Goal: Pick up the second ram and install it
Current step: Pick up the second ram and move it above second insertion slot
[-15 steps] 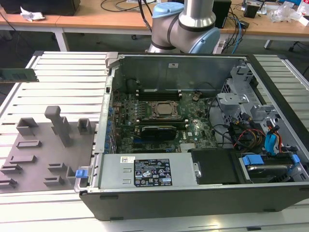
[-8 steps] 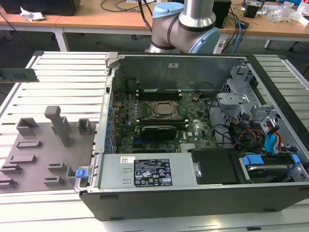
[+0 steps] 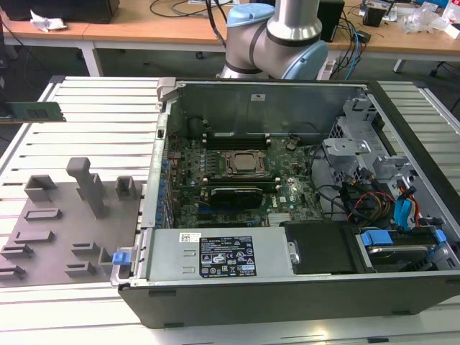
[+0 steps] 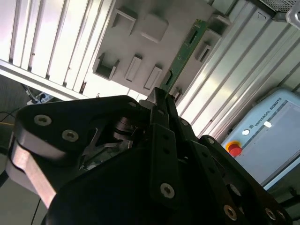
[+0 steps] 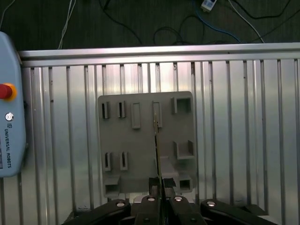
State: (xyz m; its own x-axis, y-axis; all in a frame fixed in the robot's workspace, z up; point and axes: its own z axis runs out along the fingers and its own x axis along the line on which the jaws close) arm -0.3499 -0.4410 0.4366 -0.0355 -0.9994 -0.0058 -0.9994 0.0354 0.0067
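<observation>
tray: on the table, exterior view's left of computer case
motherboard: in the case
second ram: in gripper, over tray

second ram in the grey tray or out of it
Out of it. The hand is shut on the second ram, holding it clear of the grey tray and its slots.

An open computer case lies on the ribbed metal counter. Inside it, a green motherboard carries a square CPU socket. A grey power supply lines the case's near wall, and coloured cables and blue-latched drive bays sit toward the exterior view's right. Beside the case, on the exterior view's left, rests a grey tray of upright blocks. Wooden desks stand beyond the case.
</observation>
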